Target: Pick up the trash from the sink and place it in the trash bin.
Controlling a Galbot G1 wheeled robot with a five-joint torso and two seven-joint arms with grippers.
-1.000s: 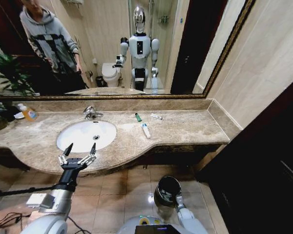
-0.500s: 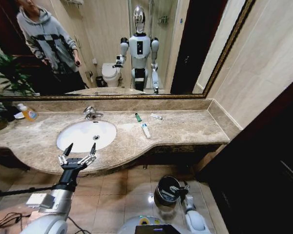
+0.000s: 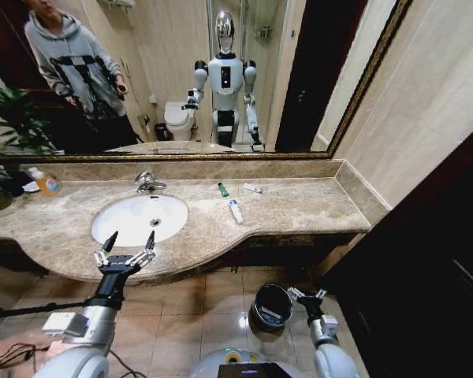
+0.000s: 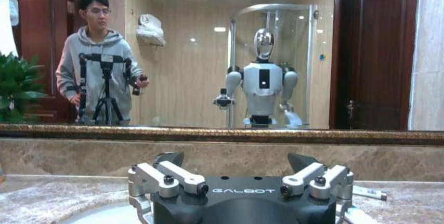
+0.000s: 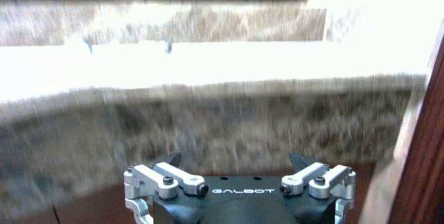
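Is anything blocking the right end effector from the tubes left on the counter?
Yes. The right end effector, open, sits low beside the trash bin, below the counter edge. The tubes lie on top, right of the sink, so the overhanging counter edge lies between them.

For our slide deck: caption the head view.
Right gripper open beside trash bin; left gripper open before sink.

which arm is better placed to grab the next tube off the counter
Probably the left. The left gripper hangs open at the counter's front edge by the sink, well above counter height. The tubes lie further right on the counter. The right gripper is open but low, beside the trash bin on the floor.
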